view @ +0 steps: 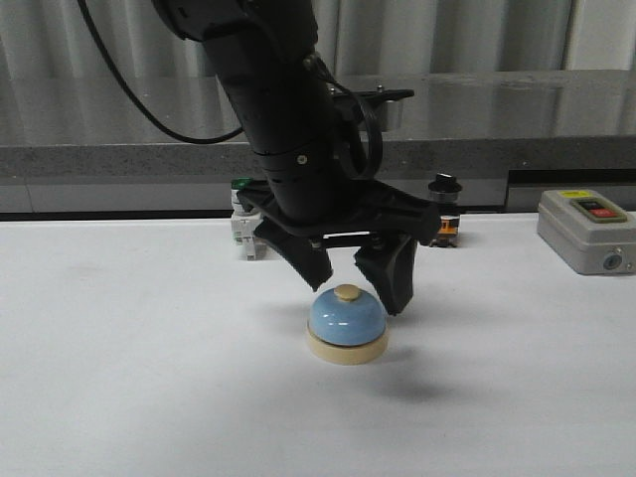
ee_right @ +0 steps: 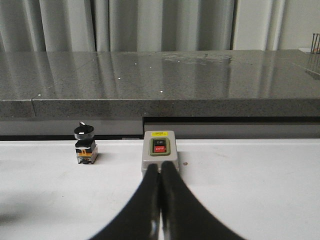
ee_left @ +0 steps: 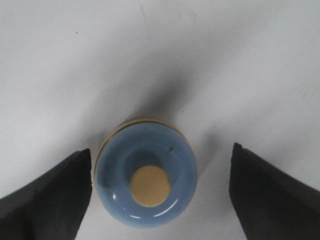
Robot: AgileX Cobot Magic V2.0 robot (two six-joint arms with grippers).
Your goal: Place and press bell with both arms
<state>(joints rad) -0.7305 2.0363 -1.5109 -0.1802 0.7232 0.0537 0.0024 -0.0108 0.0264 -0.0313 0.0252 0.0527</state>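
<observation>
The light-blue bell (view: 346, 323) with cream base and cream button stands upright on the white table near its middle. My left gripper (view: 360, 278) hangs just above it, open, one finger on each side of the dome. In the left wrist view the bell (ee_left: 146, 175) lies between the two fingertips (ee_left: 60, 195), close to one and well apart from the other; nothing is gripped. My left gripper's midpoint (ee_left: 161, 192) is over the dome. My right gripper (ee_right: 160, 167) shows only in its own wrist view, shut and empty, well above the table and pointing at the grey box.
A grey box (view: 587, 231) with red and green buttons sits at the right, also in the right wrist view (ee_right: 160, 152). A black-and-orange knob switch (view: 444, 211) and a green-capped white switch (view: 243, 231) stand behind the left arm. A grey counter (view: 99, 159) runs along the back.
</observation>
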